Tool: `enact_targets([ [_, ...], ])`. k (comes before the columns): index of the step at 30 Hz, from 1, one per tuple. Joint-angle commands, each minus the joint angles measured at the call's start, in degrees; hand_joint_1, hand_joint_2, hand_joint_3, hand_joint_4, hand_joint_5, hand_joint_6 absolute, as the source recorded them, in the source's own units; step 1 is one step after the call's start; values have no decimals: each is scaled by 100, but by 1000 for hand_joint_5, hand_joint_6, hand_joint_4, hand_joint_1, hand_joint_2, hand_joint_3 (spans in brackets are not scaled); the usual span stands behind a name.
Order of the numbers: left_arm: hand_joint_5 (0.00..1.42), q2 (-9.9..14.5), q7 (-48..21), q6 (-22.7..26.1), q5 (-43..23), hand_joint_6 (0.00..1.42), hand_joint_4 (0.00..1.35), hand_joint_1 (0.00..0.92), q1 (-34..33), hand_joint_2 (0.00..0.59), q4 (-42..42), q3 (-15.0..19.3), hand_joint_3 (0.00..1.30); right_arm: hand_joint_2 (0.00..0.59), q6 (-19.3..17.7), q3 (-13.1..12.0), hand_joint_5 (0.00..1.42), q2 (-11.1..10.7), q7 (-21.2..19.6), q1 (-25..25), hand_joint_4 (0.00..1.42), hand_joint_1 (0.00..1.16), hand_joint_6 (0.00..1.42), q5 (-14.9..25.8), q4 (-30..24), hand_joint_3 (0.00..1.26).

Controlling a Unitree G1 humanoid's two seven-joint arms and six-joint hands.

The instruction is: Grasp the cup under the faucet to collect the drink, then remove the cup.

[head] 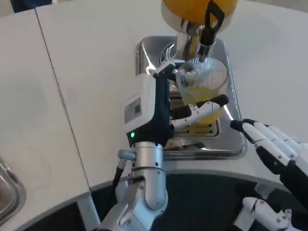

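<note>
Cup: the clear plastic cup (202, 82) with yellow drink sits under the silver faucet (190, 43).
Left hand (185, 103): holds the cup.
Right hand (274, 147): near right, fingers apart.

On the white table (96, 72) there is standing one drink dispenser (198, 12) with one faucet (188, 45), one clear cup (202, 82) (holding yellow drink), one metal drip tray (231, 144), and two hands are showing.
</note>
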Motion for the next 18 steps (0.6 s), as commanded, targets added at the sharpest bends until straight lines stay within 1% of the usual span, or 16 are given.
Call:
enact_targets([
  [1, 1344, 156, 11, -80, 129, 1424, 1187, 673, 74, 37, -341, -28, 1071, 490, 33, 116, 24, 46, 6, 15, 0, 120, 78, -67, -10, 16],
  [4, 1344, 324, 44, -38, 245, 1424, 1187, 675, 123, 36, -477, -66, 1073, 490, 41, 210, 25, 67, -6, -31, 0, 120, 79, -117, 20, 16],
  [6, 1331, 514, 97, -27, 431, 1424, 1187, 676, 178, 36, -582, -117, 1075, 490, 31, 286, 25, 76, -6, -73, 0, 120, 79, -150, 53, 16],
  [9, 1329, 704, 147, -24, 654, 1424, 1173, 677, 253, 36, -708, -174, 1076, 490, 39, 350, 30, 89, -8, -113, 0, 120, 79, -164, 78, 16],
  [13, 1328, 911, 150, -59, 796, 1424, 1172, 677, 358, 35, -801, -145, 1076, 491, 23, 410, 34, 110, -22, -113, 0, 120, 85, -189, 90, 16],
  [18, 1328, 1117, 76, -107, 772, 1424, 1169, 677, 464, 35, -980, -73, 1076, 497, 10, 480, 37, 147, -31, -87, 0, 122, 90, -238, 86, 16],
])
